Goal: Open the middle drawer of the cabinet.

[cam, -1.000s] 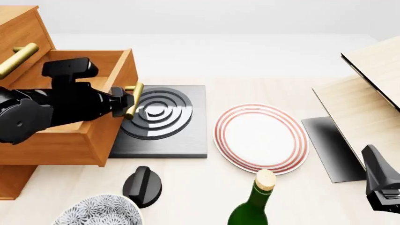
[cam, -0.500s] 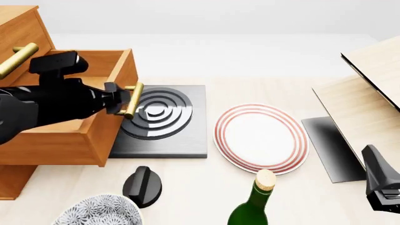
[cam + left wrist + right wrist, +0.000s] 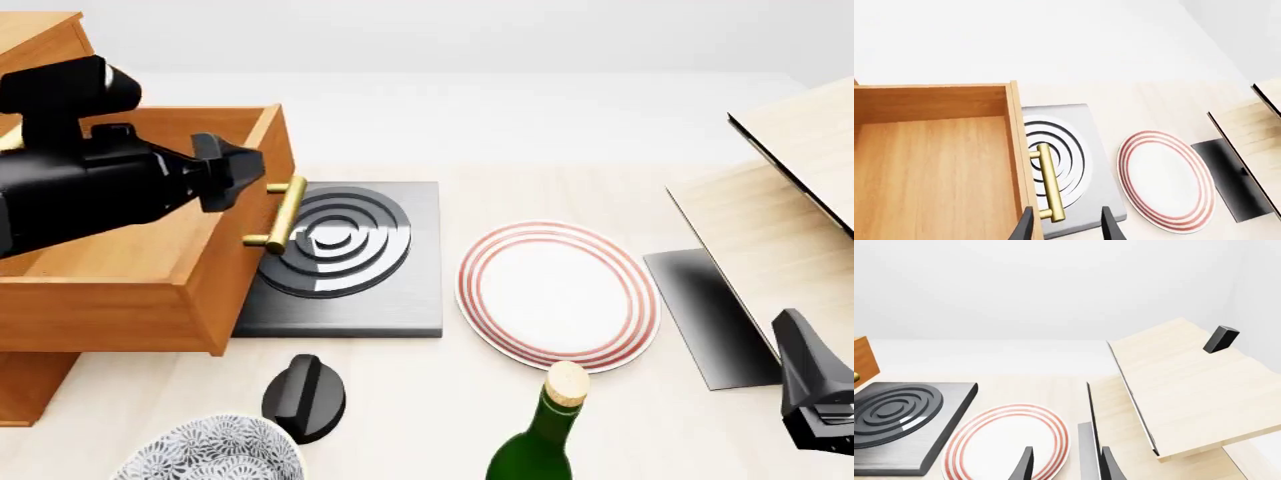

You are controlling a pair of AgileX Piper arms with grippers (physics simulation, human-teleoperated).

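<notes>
Front view shows our left end effector (image 3: 227, 172) open, holding nothing, above the middle drawer (image 3: 147, 290), which juts far out of the cabinet (image 3: 34, 385). Opening looks done; next we retract.

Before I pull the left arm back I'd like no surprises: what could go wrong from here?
The middle drawer juts far out over the stove plate, and the left gripper hangs open just above its front edge, off the brass handle. Retracting low could clip that edge or nudge the drawer back in. Swinging sideways could sweep the black knob, patterned bowl or wine bottle near the table's front.
</notes>
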